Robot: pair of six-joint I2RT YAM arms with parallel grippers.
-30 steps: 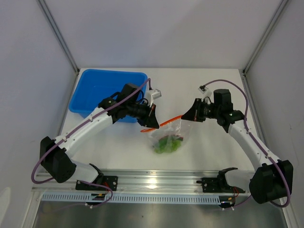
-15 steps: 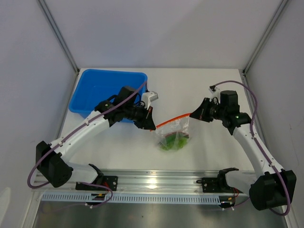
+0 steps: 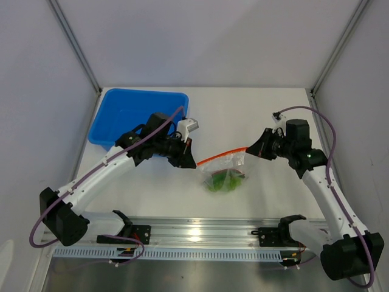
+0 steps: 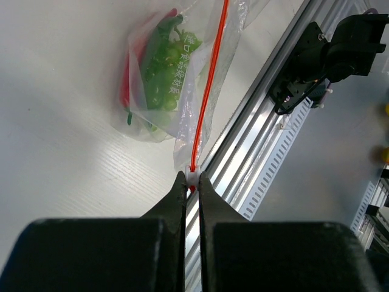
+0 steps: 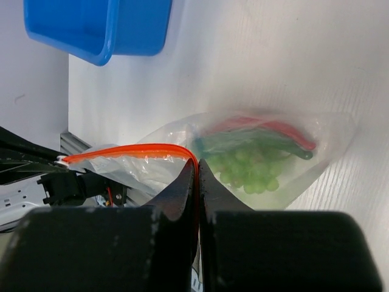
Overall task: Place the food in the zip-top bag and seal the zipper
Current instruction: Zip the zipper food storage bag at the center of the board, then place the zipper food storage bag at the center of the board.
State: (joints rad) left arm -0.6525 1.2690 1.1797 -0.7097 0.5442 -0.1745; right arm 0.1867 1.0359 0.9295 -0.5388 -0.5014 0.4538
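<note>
The left gripper is closed tight, its two fingers pressed together on the very end of the zipper, where a small whitish tab sits between the tips in the left wrist view. From there the red-orange strip runs straight out ahead of the fingers as one thin line to the right gripper, which is likewise clamped shut on the strip's other end. The zipper is stretched taut between the two grippers and lifted off the table. The zip-top bag hangs from this line, below and between the two sets of fingers, sagging toward the arm bases with its lower part lying on the table. All the food is inside it, bunched at the bottom: the light-green grapes, with the darker-green piece and the slim red piece lying along them on the side away from the right gripper's tips. Behind the left gripper, past its wrist, stands the blue tub. Beyond the bag, at the near edge, runs the aluminium rail.
</note>
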